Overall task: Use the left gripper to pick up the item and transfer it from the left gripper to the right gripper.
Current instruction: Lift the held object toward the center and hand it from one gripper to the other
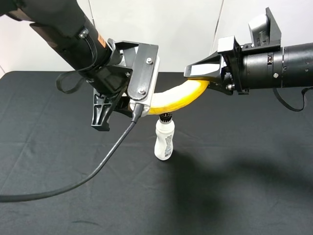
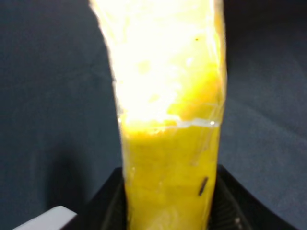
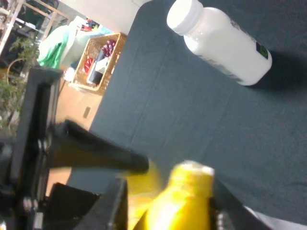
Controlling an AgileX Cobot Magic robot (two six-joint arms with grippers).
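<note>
The yellow banana hangs in the air above the black table, spanning both grippers. My left gripper is shut on its left end; in the left wrist view the banana sits tight between the black jaws of that gripper. My right gripper is at the banana's right end. In the right wrist view the banana tip lies between the jaws of that gripper, which press on both sides.
A white bottle with a black ribbed cap stands right under the banana. A white bottle with a white cap shows on the black cloth. The left arm's loose cable trails over the table. A basket stands beyond the table's edge.
</note>
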